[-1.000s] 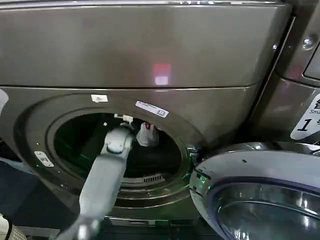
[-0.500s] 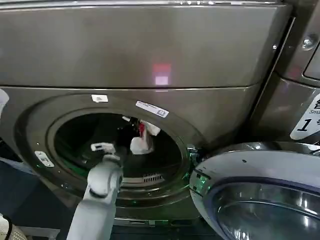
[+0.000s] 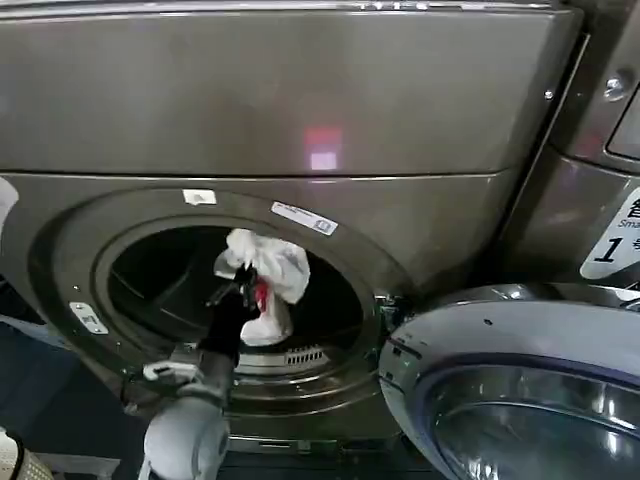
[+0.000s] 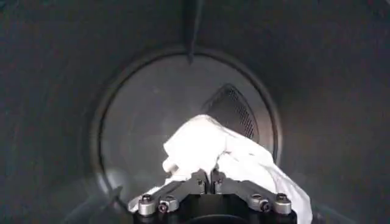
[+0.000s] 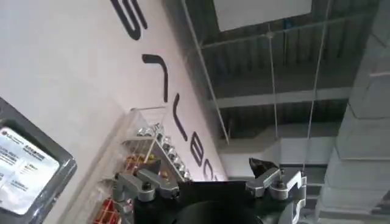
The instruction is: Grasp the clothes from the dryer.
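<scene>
The dryer (image 3: 300, 100) is the bronze-grey machine straight ahead, with its round porthole (image 3: 70, 262) open. My left gripper (image 3: 245, 288) is at the mouth of the porthole, shut on the clothes (image 3: 275, 262), a white cloth bundle with a red print that hangs over and below the fingers. In the left wrist view the left gripper (image 4: 207, 180) has its jaws pressed together on the white cloth (image 4: 210, 143), with the dark drum's back wall (image 4: 152, 103) behind. My right gripper (image 5: 207, 167) is open with nothing in it, aimed at a wall and ceiling.
The dryer's round door (image 3: 500, 350) swings open at the lower right, close to the porthole. A second, similar machine (image 3: 600, 180) with a white sticker stands at the right. A vent grille (image 4: 234, 109) shows in the drum's back wall.
The left arm has drawn back out of the drum towards me. The white cloth came with it and now hangs larger and higher at the porthole's mouth.
</scene>
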Controlling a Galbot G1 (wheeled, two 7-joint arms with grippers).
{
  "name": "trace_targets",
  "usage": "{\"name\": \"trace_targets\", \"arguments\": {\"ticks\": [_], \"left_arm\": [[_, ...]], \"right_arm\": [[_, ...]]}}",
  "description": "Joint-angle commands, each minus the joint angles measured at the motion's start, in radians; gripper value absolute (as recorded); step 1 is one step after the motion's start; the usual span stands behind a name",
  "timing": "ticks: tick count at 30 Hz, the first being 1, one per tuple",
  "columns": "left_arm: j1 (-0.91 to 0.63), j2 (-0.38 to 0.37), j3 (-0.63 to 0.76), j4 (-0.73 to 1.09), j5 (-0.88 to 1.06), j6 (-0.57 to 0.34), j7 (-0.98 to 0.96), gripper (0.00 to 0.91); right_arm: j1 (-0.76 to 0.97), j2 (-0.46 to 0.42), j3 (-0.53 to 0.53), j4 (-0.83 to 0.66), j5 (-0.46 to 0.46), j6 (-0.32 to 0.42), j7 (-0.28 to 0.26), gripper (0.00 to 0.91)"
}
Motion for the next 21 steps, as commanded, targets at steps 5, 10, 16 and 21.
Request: {"name": "trace_targets", "arguments": {"ticks": [5,10,16,21], "left_arm": [[0.083,-0.003,0.003,-0.044,0.019,-0.017,-0.004,0.000],[0.078,-0.003,0.005,-0.049,0.017,-0.011,-0.004,0.000],[0.076,-0.005,0.006,-0.047,0.018,-0.007,-0.005,0.000],[0.075,-0.005,0.005,-0.052,0.018,-0.004,-0.005,0.000]], "right_arm": [[-0.008,0.000,0.012,-0.005,0.007,-0.001,0.005,0.907],[-0.006,0.000,0.011,-0.006,0.004,-0.003,0.004,0.907],[-0.003,-0.003,0.007,-0.008,0.001,0.000,0.008,0.907],[0.003,0.003,0.002,-0.005,-0.014,-0.010,-0.009,0.907]]}}
